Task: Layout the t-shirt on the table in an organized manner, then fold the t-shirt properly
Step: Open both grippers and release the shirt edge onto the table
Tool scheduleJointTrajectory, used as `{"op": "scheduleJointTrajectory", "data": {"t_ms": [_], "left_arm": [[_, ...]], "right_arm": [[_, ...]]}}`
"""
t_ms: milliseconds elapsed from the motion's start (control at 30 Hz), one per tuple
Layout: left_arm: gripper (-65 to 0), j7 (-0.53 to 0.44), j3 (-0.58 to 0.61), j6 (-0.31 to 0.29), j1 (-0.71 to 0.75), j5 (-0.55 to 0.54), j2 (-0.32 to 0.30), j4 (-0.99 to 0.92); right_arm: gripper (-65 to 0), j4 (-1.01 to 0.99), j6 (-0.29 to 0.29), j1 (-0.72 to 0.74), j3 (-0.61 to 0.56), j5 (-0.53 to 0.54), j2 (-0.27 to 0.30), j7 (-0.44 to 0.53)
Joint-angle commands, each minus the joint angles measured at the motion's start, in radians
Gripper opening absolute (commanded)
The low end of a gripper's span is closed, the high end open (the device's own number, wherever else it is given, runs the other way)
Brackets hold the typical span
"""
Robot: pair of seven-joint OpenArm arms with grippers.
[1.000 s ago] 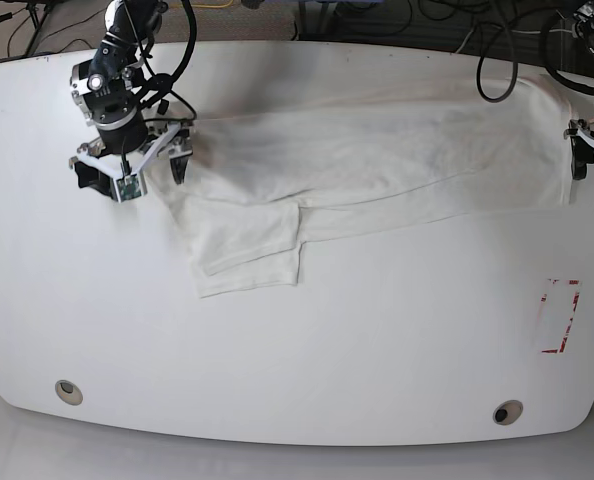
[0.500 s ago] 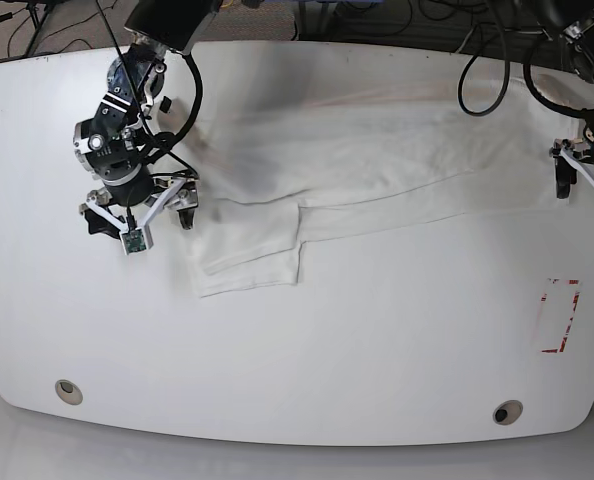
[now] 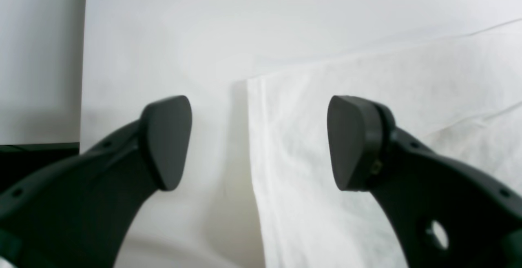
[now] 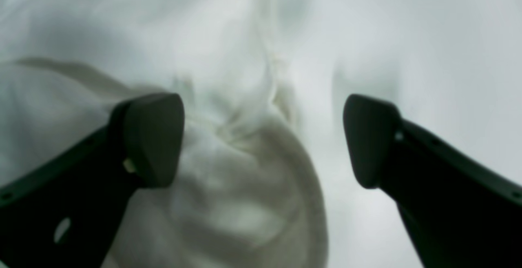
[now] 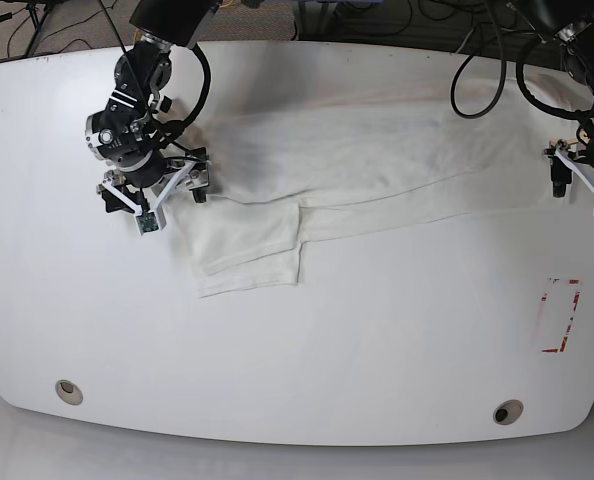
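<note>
Right now I read this as the laying-out step, not folding proper: the t-shirt (image 5: 377, 165) lies stretched in a long band across the far half of the table (image 5: 307, 350), one sleeve flap doubled toward the near side. My right gripper (image 5: 155, 196) hangs over the bunched collar end with its jaws spread and nothing between them; my left gripper (image 5: 583, 178) stands only part open at the opposite hem edge, one pad over cloth, the other over bare tabletop (neither is pinching fabric). Next I judge each needs to drop and close on its edge so I can spread the shirt flat.
</note>
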Motion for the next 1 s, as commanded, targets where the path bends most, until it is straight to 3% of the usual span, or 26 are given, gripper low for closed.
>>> {"op": "scheduleJointTrajectory", "data": {"t_ms": [0, 100, 167, 667, 733, 967], "left_arm": [[-17.9, -0.021, -0.004, 0.002, -0.009, -0.007, -0.018, 0.013], [-17.9, -0.021, -0.004, 0.002, -0.009, -0.007, -0.018, 0.013], [-17.9, -0.021, -0.004, 0.002, -0.009, -0.007, -0.018, 0.013], [-17.9, -0.022, -0.005, 0.002, -0.009, -0.007, -0.018, 0.013], [-17.9, -0.022, -0.007, 0.002, -0.009, -0.007, -0.018, 0.013], [-17.9, -0.022, -0.010, 0.002, -0.009, -0.007, -0.018, 0.014]], "right_arm": [[-6.0, 0.011, -0.002, 0.015, 0.001, 0.012, 0.010, 0.020], [-8.9, 0.011, -0.002, 0.015, 0.001, 0.012, 0.010, 0.020], [-14.1, 0.011, -0.002, 0.015, 0.001, 0.012, 0.010, 0.020], [-61.8, -0.004, -0.002, 0.015, 0.001, 0.014, 0.009, 0.020], [-64.8, -0.004, -0.002, 0.015, 0.001, 0.014, 0.009, 0.020], [-65.0, 0.014, -0.002, 0.010, 0.003, 0.012, 0.007, 0.020]]}}
